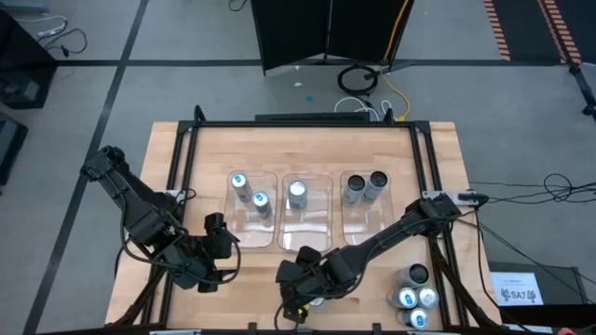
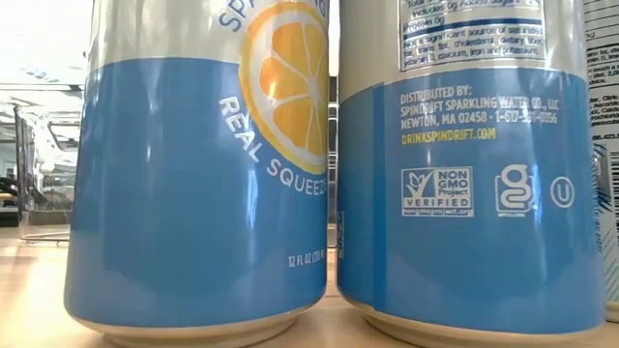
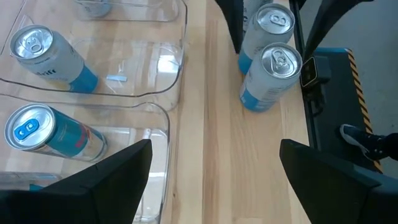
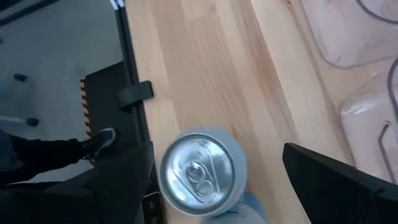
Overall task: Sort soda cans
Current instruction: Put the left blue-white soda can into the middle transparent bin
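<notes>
The right gripper point(image 1: 300, 296), jaws wide, hovers over a can point(image 4: 198, 173) at the desk's front edge, ready to grasp. It likely needs lowering, then closing. The left gripper point(image 1: 220, 249) waits, jaws wide.

Three clear plastic trays point(image 1: 307, 237) are sitting side by side on the wooden desk point(image 1: 214, 140); cables point(image 1: 358, 79) are lying on the floor beyond it.

Soda cans, silver tops, all upright. Two blue-tabbed cans point(image 1: 248, 191) in left tray; one plain silver can point(image 1: 297, 194) in middle tray; two grey-topped cans point(image 1: 365, 186) in right tray. Cluster of four point(image 1: 413, 294) on the counter's front right corner. Silver-topped cans stand near the front edge.
</notes>
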